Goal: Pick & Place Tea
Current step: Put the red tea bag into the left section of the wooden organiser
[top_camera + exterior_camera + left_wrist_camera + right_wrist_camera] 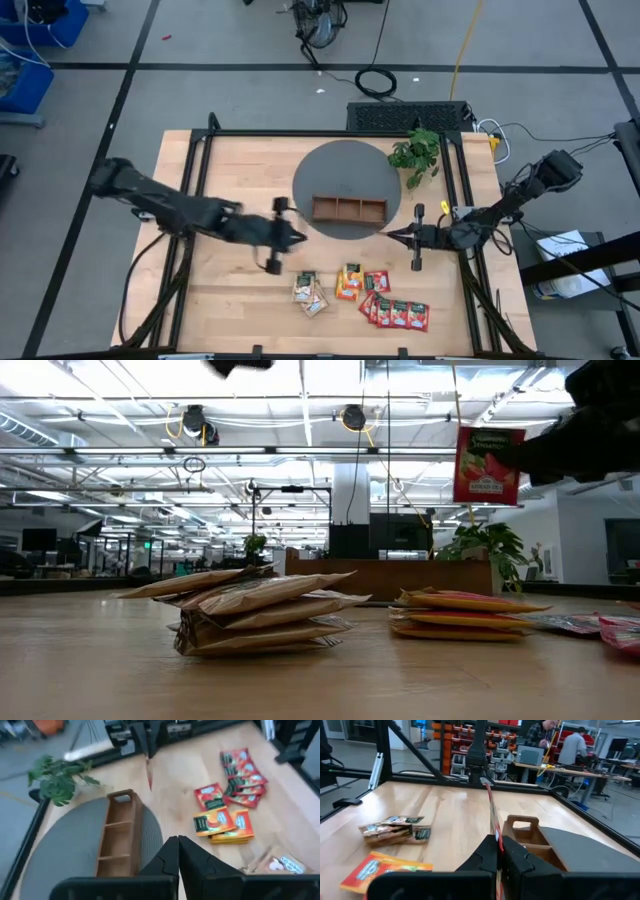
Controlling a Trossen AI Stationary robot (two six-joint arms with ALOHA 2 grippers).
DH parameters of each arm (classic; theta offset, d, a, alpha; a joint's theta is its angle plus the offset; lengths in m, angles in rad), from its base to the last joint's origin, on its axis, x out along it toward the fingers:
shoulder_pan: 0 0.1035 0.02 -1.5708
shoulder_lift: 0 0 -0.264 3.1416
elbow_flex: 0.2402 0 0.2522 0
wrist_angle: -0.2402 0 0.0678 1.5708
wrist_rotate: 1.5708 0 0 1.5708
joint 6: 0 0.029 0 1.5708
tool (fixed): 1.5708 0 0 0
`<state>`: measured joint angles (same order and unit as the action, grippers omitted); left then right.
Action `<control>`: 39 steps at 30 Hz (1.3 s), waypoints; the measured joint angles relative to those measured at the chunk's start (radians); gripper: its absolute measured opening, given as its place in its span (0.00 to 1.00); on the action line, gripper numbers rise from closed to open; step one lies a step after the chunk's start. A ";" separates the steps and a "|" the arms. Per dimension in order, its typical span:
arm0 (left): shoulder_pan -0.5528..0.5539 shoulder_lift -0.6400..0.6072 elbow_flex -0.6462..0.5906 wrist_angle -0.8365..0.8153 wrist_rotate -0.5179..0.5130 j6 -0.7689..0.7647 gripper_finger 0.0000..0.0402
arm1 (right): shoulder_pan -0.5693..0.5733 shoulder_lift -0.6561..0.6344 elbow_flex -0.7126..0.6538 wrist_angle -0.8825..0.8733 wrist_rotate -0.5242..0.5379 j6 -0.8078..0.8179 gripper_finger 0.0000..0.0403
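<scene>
- The right gripper (392, 236) is clamped on a red tea sachet (489, 465), held edge-on in the air just beside the near right end of the wooden three-compartment tray (348, 210).
- The left gripper (300, 239), fingers closed on nothing, hangs off the tray's other end.
- To finish well, I judge: carry the sachet over a compartment, lower it, then let go.
- Other sachets lie sorted: red (396, 312), orange (349, 283), pale (309, 293).
- The labels are too small to read.

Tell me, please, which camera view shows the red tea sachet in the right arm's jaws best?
The low view: the red sachet faces it, label visible, hanging above the table. The right wrist view shows it edge-on; the left wrist view a distant sliver; the high view barely anything.
</scene>
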<state>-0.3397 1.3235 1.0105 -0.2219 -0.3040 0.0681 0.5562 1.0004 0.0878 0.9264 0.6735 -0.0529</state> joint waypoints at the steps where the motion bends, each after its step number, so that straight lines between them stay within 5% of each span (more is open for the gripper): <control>1: -0.001 -0.041 -0.090 0.095 0.010 -0.005 0.02 | -0.030 0.000 0.008 0.000 -0.038 -0.008 0.00; 7: 0.003 -0.162 -0.453 0.500 0.020 -0.042 0.03 | -0.279 -0.002 0.160 -0.297 -0.265 0.009 0.00; 10: 0.001 -0.162 -0.548 0.658 0.029 -0.011 0.04 | -0.406 0.001 0.231 -0.447 -0.326 0.033 0.00; 13: 0.002 -0.164 -0.607 0.748 0.024 0.021 0.03 | -0.511 0.000 0.229 -0.411 -0.400 0.034 0.00; 20: 0.001 -0.163 -0.636 0.792 0.030 0.047 0.03 | -0.673 0.006 0.145 -0.325 -0.521 0.130 0.00; 39: 0.005 -0.163 -0.633 0.871 0.050 0.122 0.06 | -0.726 0.127 0.076 -0.237 -0.575 0.154 0.00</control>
<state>-0.3344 1.1606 0.3779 0.6490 -0.2535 0.1901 -0.1699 1.1279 0.1635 0.6894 0.0982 0.1008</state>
